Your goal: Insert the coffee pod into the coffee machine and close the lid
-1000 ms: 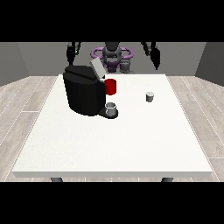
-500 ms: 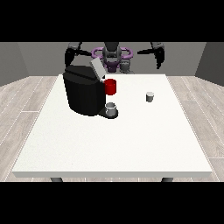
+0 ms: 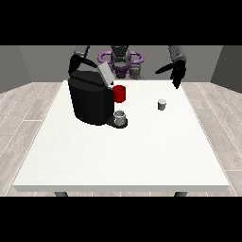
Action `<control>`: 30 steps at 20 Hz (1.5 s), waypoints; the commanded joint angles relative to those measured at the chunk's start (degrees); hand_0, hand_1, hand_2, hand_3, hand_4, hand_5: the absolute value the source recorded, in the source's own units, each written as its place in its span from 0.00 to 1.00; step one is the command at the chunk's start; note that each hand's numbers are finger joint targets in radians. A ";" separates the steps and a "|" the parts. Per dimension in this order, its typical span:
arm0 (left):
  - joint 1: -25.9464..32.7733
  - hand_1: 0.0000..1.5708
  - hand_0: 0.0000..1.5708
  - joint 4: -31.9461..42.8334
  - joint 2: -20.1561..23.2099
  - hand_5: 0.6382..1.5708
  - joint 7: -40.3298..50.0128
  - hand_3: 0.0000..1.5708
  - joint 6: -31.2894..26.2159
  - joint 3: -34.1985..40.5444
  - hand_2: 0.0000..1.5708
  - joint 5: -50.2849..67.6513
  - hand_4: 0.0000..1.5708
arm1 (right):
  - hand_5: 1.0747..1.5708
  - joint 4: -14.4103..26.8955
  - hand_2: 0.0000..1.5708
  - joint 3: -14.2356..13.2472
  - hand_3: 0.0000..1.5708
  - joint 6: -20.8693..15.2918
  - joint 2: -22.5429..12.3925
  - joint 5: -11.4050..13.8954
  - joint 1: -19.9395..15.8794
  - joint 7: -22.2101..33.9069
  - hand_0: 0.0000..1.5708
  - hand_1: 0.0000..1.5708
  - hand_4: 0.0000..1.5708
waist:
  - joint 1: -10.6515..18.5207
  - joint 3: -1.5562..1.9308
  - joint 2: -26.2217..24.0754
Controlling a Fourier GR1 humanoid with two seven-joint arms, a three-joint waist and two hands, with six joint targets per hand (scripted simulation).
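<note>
hand at the view's right (image 3: 177, 74): fingers straight, hanging, holding nothing | coffee pod (image 3: 162, 104): upright on table (image 3: 142, 156), below and slightly leftward of that hand, apart | coffee machine (image 3: 90, 97): lid (image 3: 106, 74) raised | other hand: hidden behind machine, fingers unreadable

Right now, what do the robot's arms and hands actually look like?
Both arms are dark grey, rounded segments running from the shoulders. Each ends in a black hand: the hand at the view's right shows slim black fingers and a thumb, and the hand at the view's left is equally black. No cables or markings are visible.
</note>
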 commanded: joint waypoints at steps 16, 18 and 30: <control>-17.81 0.00 0.00 25.70 4.43 1.00 -6.27 0.00 5.08 -1.12 0.27 -15.60 0.00 | 1.00 1.02 0.00 2.42 0.00 -0.37 2.90 1.03 -8.29 4.06 0.00 0.00 0.00 | -4.16 -0.01 10.83; -16.62 0.31 0.31 21.56 0.44 1.00 -3.00 0.31 5.51 -4.99 0.46 -17.97 0.00 | 1.00 9.19 0.00 0.43 0.00 -1.73 3.20 1.34 -7.11 -0.65 0.00 0.00 0.00 | -0.72 0.04 7.36; -20.60 0.48 0.48 30.78 2.34 1.00 -8.46 0.52 14.19 -8.78 0.61 -30.68 0.22 | 1.00 9.96 0.00 1.83 0.00 -0.54 3.55 1.32 -8.95 -2.24 0.00 0.00 0.00 | -2.67 0.02 10.17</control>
